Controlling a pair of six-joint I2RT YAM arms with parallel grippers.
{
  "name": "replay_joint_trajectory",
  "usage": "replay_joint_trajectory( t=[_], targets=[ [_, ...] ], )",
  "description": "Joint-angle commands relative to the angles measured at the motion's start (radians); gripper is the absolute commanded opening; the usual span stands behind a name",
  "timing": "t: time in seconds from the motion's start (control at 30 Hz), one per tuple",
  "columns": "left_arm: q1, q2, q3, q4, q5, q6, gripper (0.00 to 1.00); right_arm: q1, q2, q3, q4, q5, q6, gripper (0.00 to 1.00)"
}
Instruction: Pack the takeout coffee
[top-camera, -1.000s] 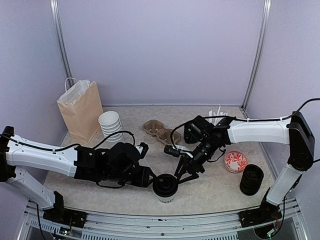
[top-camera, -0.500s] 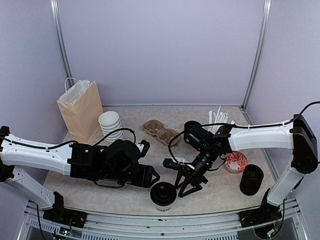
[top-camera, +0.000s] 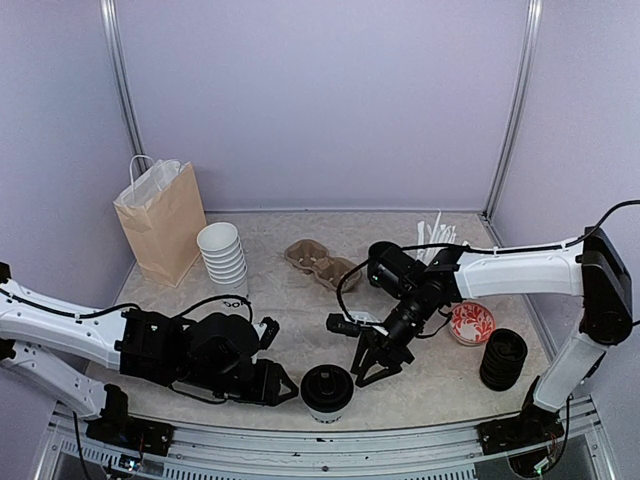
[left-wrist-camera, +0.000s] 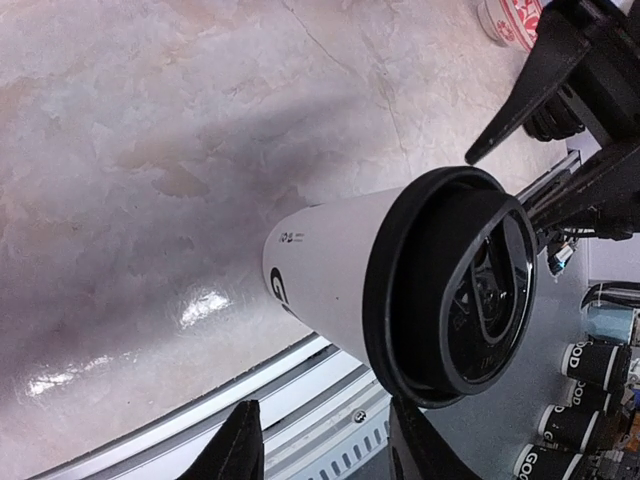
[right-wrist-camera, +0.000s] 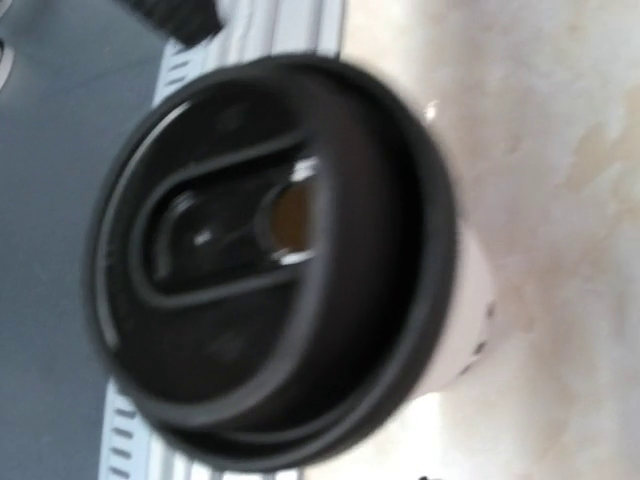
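top external view: one takeout coffee cup (top-camera: 327, 405), white with its black lid (top-camera: 327, 383) on, stands upright on the surface (top-camera: 430, 385) near the front edge, between the two arms. the left claw (top-camera: 283, 386) sits low just beside the cup on its left, and the right claw (top-camera: 371, 373) hangs just beside it on its right. neither touches the cup.

left wrist view: the left claw's two fingers (left-wrist-camera: 238, 445) stand partly apart with nothing between them, and the cup is ahead of them, outside the gap. the right claw's fingers make a spread v, also partly open and empty. the right wrist view is blurred and filled by the lid.

the brown two-cup tray (top-camera: 322, 264) lies further back, well apart from the cup, and a paper bag (top-camera: 160, 222) stands at the back left.

judging from this, the cup is capped but not yet packed, so the step in hand looks like getting a hold on it. the next move calls for one claw to close around the tapered wall below the lid, keep the cup upright, and carry it to a tray well.
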Motion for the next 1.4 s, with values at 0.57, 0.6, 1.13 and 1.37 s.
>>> replay_joint_trajectory(
  t=[0.57,0.6,1.13,1.37],
  targets=[
    [-0.007,0.077,-0.005,0.114,0.059,0.025,0.43,-0.026,0.102,0.108,0.002,-0.071,0.062,0.46],
    [-0.006,0.084,-0.006,0.117,0.060,0.028,0.43,-0.026,0.110,0.112,0.002,-0.077,0.062,0.46],
    [0.003,0.197,0.036,-0.131,-0.004,0.103,0.36,-0.020,0.151,0.050,0.039,0.074,0.084,0.43],
    [0.010,0.176,0.096,-0.161,-0.044,0.155,0.35,-0.022,0.126,0.073,0.017,0.093,0.065,0.42]
  ],
)
